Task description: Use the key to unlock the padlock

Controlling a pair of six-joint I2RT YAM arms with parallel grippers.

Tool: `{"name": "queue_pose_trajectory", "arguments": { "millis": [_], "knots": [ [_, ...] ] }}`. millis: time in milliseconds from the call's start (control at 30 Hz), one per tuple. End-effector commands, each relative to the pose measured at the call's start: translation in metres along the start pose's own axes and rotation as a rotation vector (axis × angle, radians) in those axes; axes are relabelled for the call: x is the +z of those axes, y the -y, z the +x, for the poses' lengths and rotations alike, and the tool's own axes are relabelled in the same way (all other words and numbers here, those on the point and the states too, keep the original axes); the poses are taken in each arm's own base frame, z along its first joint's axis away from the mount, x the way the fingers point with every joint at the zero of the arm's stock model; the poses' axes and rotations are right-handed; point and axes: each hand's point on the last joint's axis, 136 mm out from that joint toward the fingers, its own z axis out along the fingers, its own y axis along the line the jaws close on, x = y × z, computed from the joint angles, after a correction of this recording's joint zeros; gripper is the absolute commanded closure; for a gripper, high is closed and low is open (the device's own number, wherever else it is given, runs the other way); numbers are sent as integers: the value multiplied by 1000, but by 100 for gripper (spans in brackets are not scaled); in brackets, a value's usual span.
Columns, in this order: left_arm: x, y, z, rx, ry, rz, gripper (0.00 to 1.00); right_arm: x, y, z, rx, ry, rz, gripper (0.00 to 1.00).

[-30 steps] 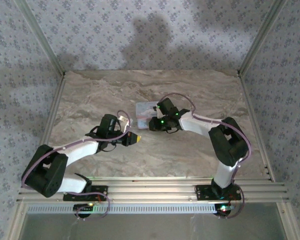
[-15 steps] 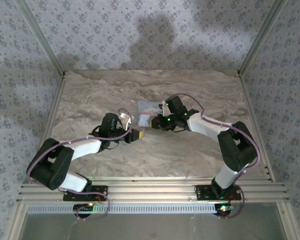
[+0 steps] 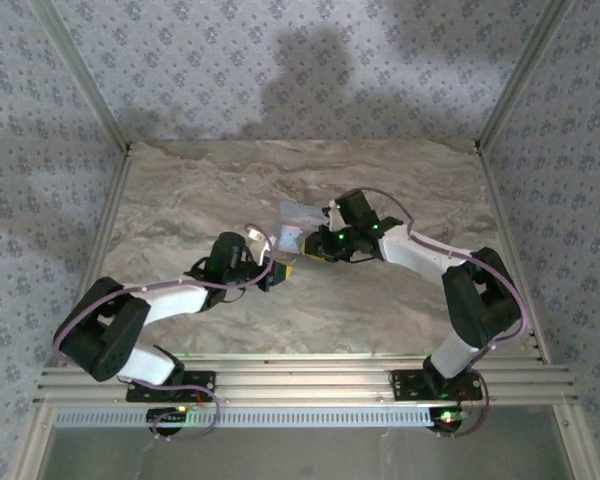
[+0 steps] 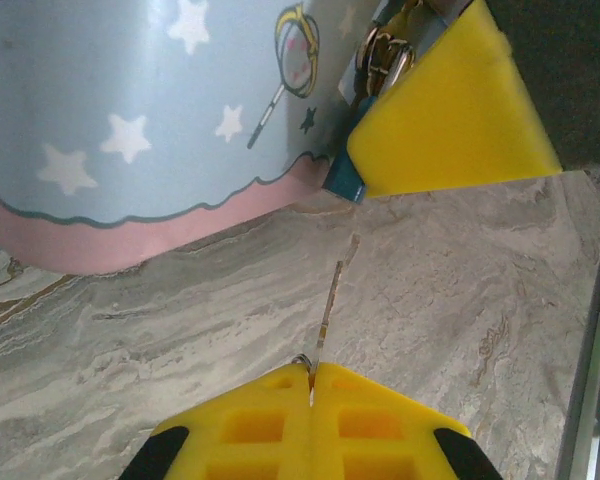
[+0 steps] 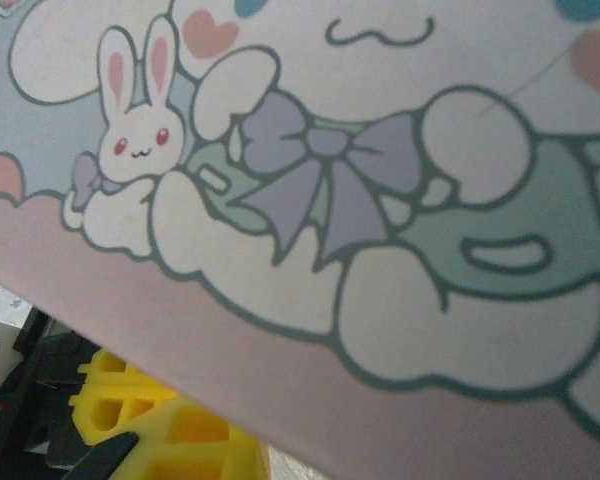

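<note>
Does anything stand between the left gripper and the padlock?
Nothing visible does. In the left wrist view, the key in the left gripper's shut jaws points over bare table toward what seems to be the small dark padlock, tucked between the tin's edge and the other arm's yellow fingertip.

Table (image 3: 180,200): flat top in a grey-beige marble pattern, with veins running mostly side to side. A ribbed metal rail (image 3: 310,372) runs the length of the near edge.

One item noted on the surface: a pale blue tin (image 3: 302,214). It sits about midway between the left and right edges, somewhat nearer the far edge than the near one. In the left wrist view its pink lower band meets the marble (whether it sits fully flat cannot be told). The tin carries a cartoon rabbit and a lilac bow.
</note>
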Motion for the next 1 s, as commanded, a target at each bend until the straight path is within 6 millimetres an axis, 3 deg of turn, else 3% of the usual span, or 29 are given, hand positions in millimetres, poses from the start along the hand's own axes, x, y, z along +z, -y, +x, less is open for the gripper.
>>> {"name": "queue_pose_trajectory", "arguments": {
  "millis": [0,300,967],
  "knots": [
    [2,7,-13,22,59,29,100,-13,-34,-12,-37,45,-61,100],
    [13,9,-9,-8,48,82,100,-11,-40,-11,-46,48,-55,100],
    [8,10,-12,14,67,76,100,-7,-39,-10,-37,42,-44,100]
  ]
}}
